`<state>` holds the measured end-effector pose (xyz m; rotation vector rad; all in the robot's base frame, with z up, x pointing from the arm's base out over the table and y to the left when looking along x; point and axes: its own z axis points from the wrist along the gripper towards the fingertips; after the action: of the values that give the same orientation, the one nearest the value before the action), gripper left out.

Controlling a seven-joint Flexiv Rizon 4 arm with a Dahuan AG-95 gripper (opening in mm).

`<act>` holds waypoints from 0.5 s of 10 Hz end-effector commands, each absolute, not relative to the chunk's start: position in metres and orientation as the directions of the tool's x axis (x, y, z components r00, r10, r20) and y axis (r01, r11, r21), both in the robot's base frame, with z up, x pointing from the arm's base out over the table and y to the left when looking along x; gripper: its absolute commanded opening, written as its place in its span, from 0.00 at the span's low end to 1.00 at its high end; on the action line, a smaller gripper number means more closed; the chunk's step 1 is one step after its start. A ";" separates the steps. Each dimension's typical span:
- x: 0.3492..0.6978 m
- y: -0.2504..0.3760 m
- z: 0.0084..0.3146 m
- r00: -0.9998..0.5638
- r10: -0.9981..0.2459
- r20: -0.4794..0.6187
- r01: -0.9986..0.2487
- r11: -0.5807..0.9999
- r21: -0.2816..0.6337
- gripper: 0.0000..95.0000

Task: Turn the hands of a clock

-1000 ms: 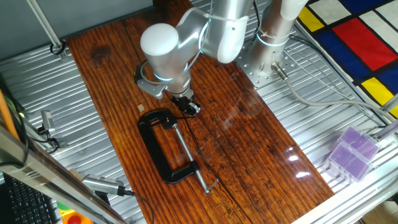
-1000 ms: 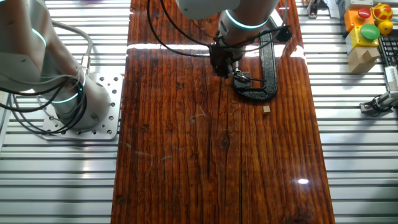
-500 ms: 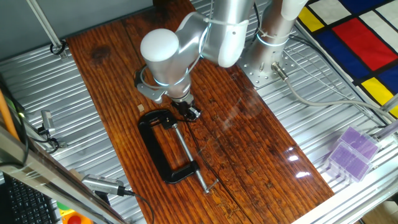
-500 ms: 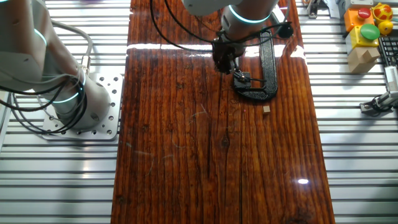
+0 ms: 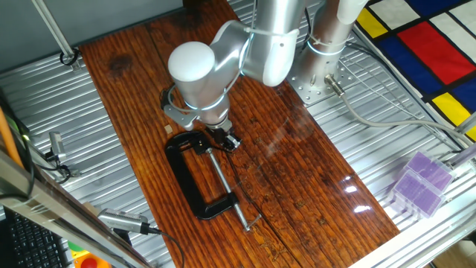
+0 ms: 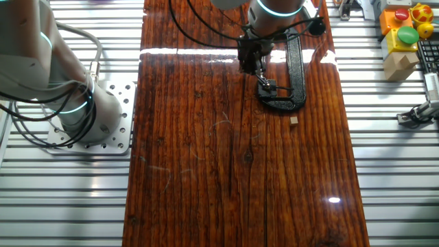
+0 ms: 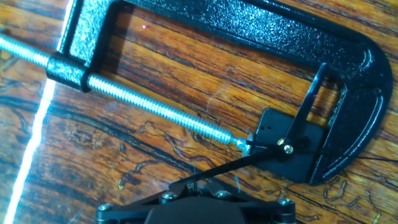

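Observation:
A black C-clamp [image 7: 249, 31] lies flat on the wooden table [image 6: 206, 171]; it also shows in one fixed view [image 5: 182, 175] and in the other fixed view [image 6: 296, 68]. Its jaw holds a small black square clock [image 7: 273, 134], pressed by the screw [image 7: 155, 106]. Two thin black hands turn on a pivot: one points up [image 7: 306, 102], the long one runs down-left [image 7: 230, 165] to my fingertips. My gripper [image 7: 194, 185] is low over the table beside the screw with its jaws together on nothing. It also shows in both fixed views [image 5: 224, 139] [image 6: 255, 65]. The clock is tiny in the other fixed view [image 6: 266, 86].
A small wooden cube [image 6: 293, 120] lies beside the clamp's bend. The arm's base [image 6: 89, 116] stands on the left rail area. A purple box [image 5: 420, 182] sits on the metal slats at the right. A coloured button box [image 6: 405, 31] is off the board.
My gripper has moved a few centimetres along the board toward the clamp's screw and clock. The clamp has not moved.

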<state>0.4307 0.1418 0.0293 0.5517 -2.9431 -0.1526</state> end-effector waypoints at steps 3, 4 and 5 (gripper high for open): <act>0.436 0.146 0.030 -0.928 -0.354 0.116 -0.340 0.932 0.122 0.00; 0.438 0.146 0.031 -0.928 -0.355 0.116 -0.341 0.932 0.121 0.00; 0.440 0.146 0.031 -0.928 -0.353 0.117 -0.340 0.933 0.121 0.00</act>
<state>0.4416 0.1460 0.0322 0.5293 -2.9517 -0.1506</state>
